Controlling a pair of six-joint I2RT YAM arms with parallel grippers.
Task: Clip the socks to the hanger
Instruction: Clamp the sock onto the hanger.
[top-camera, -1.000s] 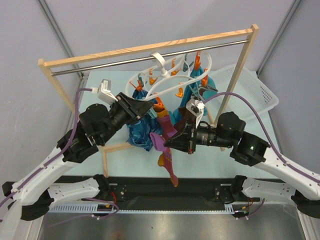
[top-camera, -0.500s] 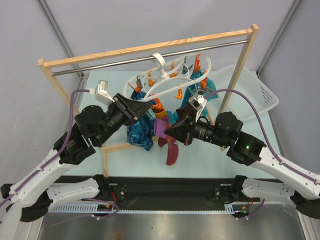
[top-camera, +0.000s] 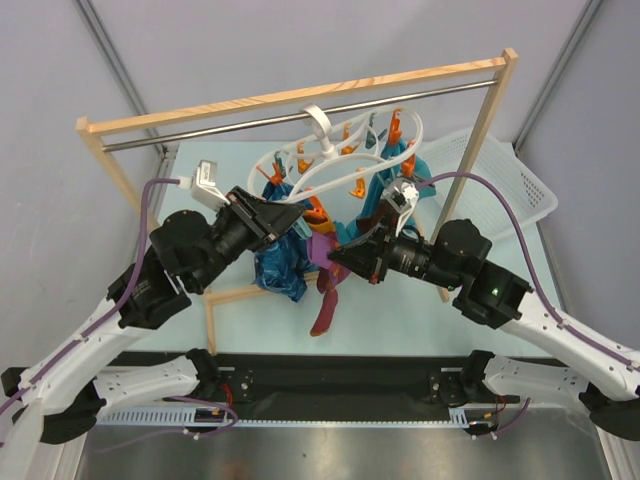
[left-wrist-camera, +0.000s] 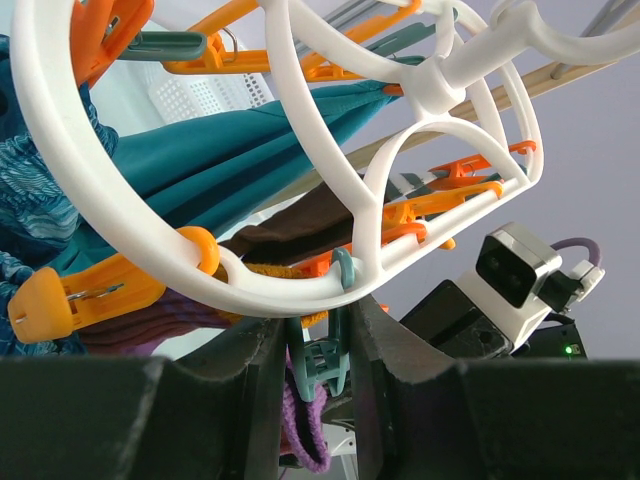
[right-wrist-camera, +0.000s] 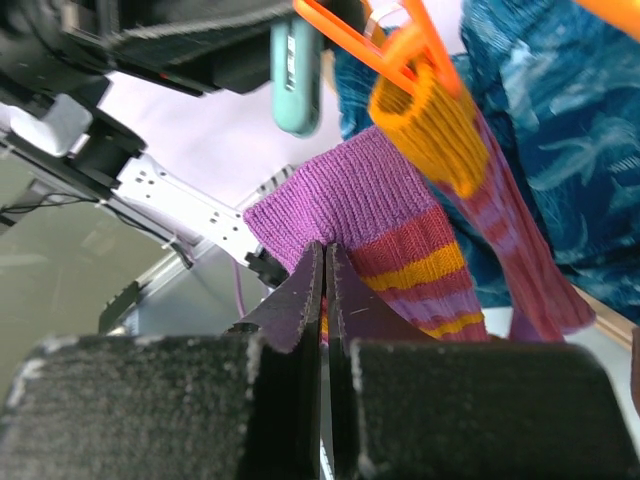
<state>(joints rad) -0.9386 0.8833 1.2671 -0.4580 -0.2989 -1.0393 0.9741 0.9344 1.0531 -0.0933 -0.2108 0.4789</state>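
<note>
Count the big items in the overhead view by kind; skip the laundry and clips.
Robot arms: 2 (left arm, right arm)
Wooden rack: 1
White hanger: 1
White basket: 1
Total: 5

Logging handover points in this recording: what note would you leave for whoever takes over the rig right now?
Grippers: the left gripper is shut on a grey-teal clip of the hanger. The right gripper is shut on the cuff of a striped sock, close to that clip but not in it.
Done: a second striped sock hangs from an orange clip.
Left: feed the cuff into the grey-teal clip, then release both.
</note>
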